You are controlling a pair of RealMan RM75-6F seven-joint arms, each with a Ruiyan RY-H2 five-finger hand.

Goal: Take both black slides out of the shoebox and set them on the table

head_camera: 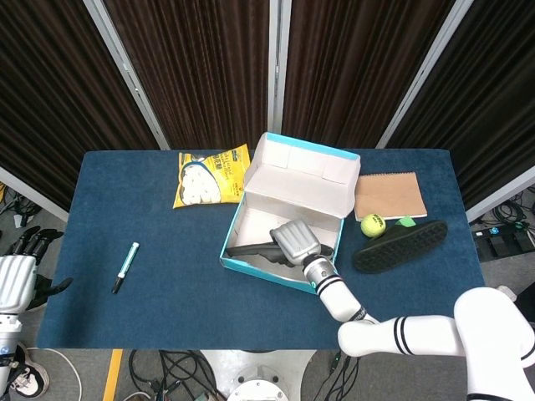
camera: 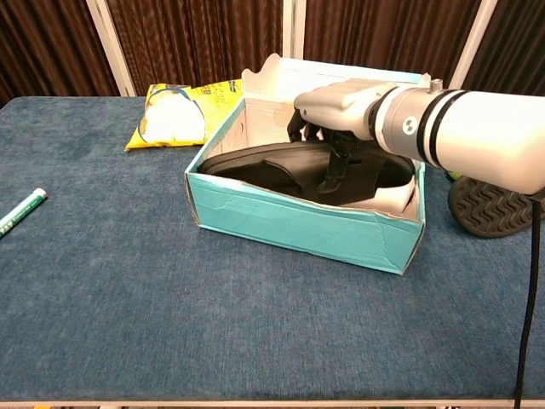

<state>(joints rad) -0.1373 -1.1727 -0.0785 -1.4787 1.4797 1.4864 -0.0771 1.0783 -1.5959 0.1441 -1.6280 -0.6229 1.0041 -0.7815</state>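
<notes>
A teal shoebox point(head_camera: 257, 269) point(camera: 298, 223) stands mid-table with its lid up. One black slide point(head_camera: 247, 249) point(camera: 274, 164) lies inside it. My right hand point(head_camera: 294, 241) point(camera: 351, 106) reaches into the box with its fingers curled around the slide's strap, gripping it. The other black slide point(head_camera: 399, 245) point(camera: 497, 205) lies sole-up on the table to the right of the box. My left hand point(head_camera: 17, 281) hangs off the table's left edge, fingers spread, holding nothing.
A yellow snack bag point(head_camera: 211, 175) point(camera: 179, 115) lies behind the box on the left. A brown notebook point(head_camera: 389, 195) and a tennis ball point(head_camera: 372, 224) sit behind the outer slide. A pen point(head_camera: 126, 266) point(camera: 21, 210) lies at the left.
</notes>
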